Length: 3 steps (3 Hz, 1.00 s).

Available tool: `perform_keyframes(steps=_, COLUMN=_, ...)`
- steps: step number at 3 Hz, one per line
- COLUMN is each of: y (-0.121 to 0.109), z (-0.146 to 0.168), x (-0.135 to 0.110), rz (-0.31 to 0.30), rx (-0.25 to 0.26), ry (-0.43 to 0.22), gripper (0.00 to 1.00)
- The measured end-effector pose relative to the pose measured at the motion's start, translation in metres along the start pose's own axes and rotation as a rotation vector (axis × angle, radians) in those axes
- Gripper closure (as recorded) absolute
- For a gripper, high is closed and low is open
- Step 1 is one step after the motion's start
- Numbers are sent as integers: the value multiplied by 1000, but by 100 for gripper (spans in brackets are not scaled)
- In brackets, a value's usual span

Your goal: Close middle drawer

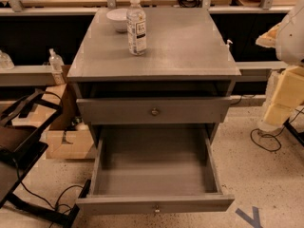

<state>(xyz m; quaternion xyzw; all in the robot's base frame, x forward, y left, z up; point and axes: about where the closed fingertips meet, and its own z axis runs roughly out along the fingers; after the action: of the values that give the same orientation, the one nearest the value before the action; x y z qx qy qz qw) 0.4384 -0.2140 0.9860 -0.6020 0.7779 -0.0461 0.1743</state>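
Observation:
The grey cabinet [156,56] stands in the middle of the camera view. Its middle drawer [154,204] is pulled far out toward me. It is a wide shallow grey box with an empty inside and a small brass knob [156,208] on its flat front. The uppermost drawer [118,110] sits above it, sticking out a little, with its own knob [155,111]. The lowest drawer is hidden beneath the open one. My gripper, a white rounded piece, shows at the right edge.
A water bottle [137,26] and a white bowl [117,19] stand on the cabinet top. A cardboard box [66,139] and a black frame [21,146] with cables are on the left. A cable lies on the right.

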Motion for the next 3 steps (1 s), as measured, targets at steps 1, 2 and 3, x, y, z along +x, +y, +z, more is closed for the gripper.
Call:
perform_keyframes(steps=1, y=0, z=0, x=0, rz=0, rx=0, ry=0, gripper=0)
perform_keyframes(steps=2, y=3, z=17, x=3, rz=1, rx=-13, ry=-4, gripper=0)
perform_keyframes(steps=3, y=23, z=55, x=13, rz=-26, rx=-37, ry=-64, gripper=0)
